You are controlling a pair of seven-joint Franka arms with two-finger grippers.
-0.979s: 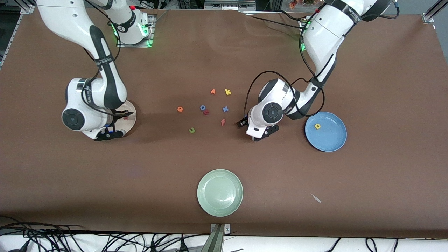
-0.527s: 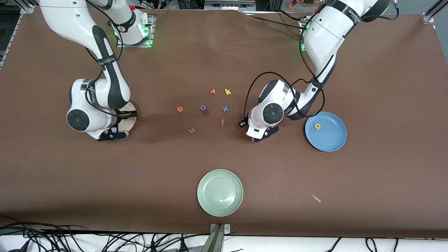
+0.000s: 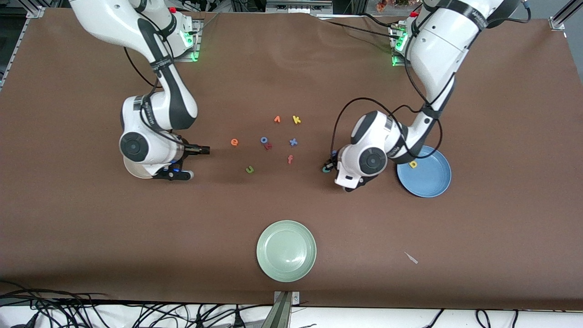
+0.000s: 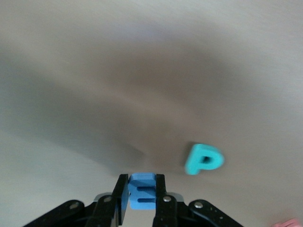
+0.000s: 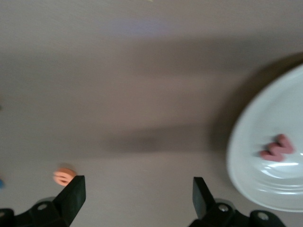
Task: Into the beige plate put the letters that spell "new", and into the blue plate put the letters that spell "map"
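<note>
Here the left end effector (image 4: pixel 141 198) pinches the light blue m (image 4: pixel 142 191).

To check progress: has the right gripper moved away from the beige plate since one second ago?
Yes. The right gripper, jaws open, has shifted off the beige plate toward the orange e; the plate stays put, the pinkish-red w on it.

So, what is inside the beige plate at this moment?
In the right wrist view, the beige plate holds one pinkish-red w. Part of the plate runs out of that view, and in the front view the right arm covers most of the plate, so any other letter there cannot be seen.
</note>
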